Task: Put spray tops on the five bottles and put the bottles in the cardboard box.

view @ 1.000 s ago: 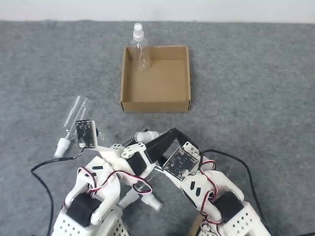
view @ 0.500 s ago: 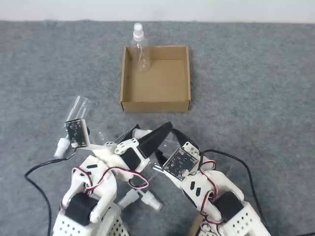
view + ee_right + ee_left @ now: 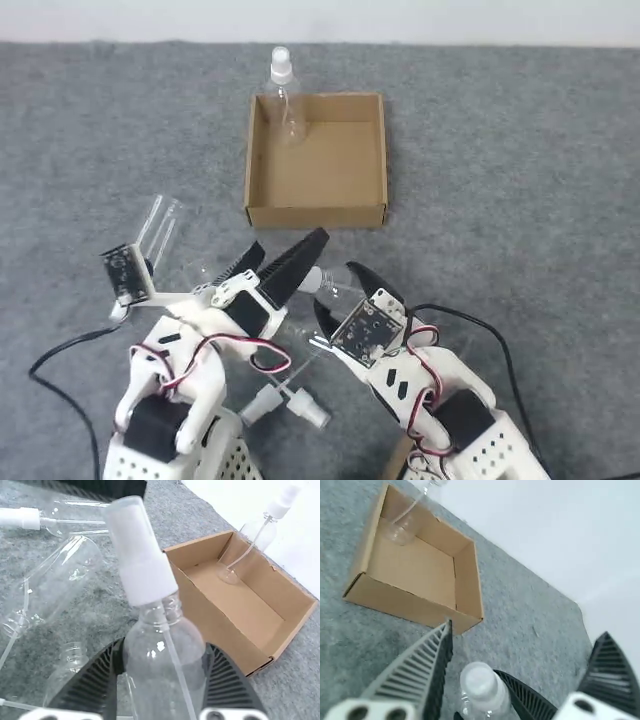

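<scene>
A clear bottle [image 3: 162,652] with a white spray top [image 3: 140,560] on its neck stands in my right gripper [image 3: 160,682], which is shut on its body. Seen from above, that bottle [image 3: 338,291] points its top [image 3: 311,279] toward my left gripper [image 3: 292,242], which is wide open just beyond the top. The left wrist view has the same top [image 3: 479,682] between and below the spread left fingers [image 3: 427,662]. The cardboard box [image 3: 266,212] sits farther back, with one capped bottle [image 3: 286,95] leaning in its far left corner.
Clear uncapped bottles [image 3: 158,228] lie near the left gripper and between the arms, one of them [image 3: 55,575] close to the held bottle. Loose spray tops [image 3: 288,402] lie between the arm bases, and another [image 3: 121,300] top by the left arm is on a lying bottle. The grey mat to the right is bare.
My left gripper has opened a little wider, its fingers lifting toward the box while the left arm swung leftward. The right arm has kept still with the bottle.
</scene>
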Robot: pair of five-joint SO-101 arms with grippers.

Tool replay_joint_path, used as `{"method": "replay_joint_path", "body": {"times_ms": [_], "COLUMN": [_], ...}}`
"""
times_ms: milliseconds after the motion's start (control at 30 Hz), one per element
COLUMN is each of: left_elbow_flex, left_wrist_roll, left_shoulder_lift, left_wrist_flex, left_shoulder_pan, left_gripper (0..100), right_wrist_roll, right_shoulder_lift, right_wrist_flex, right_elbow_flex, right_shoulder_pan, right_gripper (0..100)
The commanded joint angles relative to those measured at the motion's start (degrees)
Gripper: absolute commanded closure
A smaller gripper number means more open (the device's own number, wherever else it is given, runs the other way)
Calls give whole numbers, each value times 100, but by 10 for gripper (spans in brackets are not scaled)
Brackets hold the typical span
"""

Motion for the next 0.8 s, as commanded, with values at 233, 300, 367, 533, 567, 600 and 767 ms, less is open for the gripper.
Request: {"method": "replay_joint_path", "body": {"times_ms": [233, 300, 367, 533, 567, 600, 767], "left_elbow_flex": [-338, -330, -277, -4, 40, 101, 365], "left_wrist_roll": [70, 70, 53, 53, 53, 53, 44], "left_shoulder_lift": [-123, -123, -114, -114, -114, -114, -114], "left_wrist_flex": [-9, -88, -193, -563, -642, -712, -1064], "left_shoulder_pan": [-721, -958, -1055, -1099, -1099, -1099, -1090], "left_gripper": [599, 599, 600, 600, 600, 600, 600], "right_wrist_roll": [44, 35, 9, 0, 0, 0, -422], "right_shoulder_lift": [-145, -145, -145, -145, -145, -145, -145], "right_wrist_flex": [-84, -84, -92, -374, -488, -576, -866], "right_elbow_flex": [53, 44, 18, 26, 53, 62, 53], "right_shoulder_pan": [31, 31, 31, 31, 31, 31, 13], "right_gripper": [909, 909, 909, 908, 908, 908, 908]}}
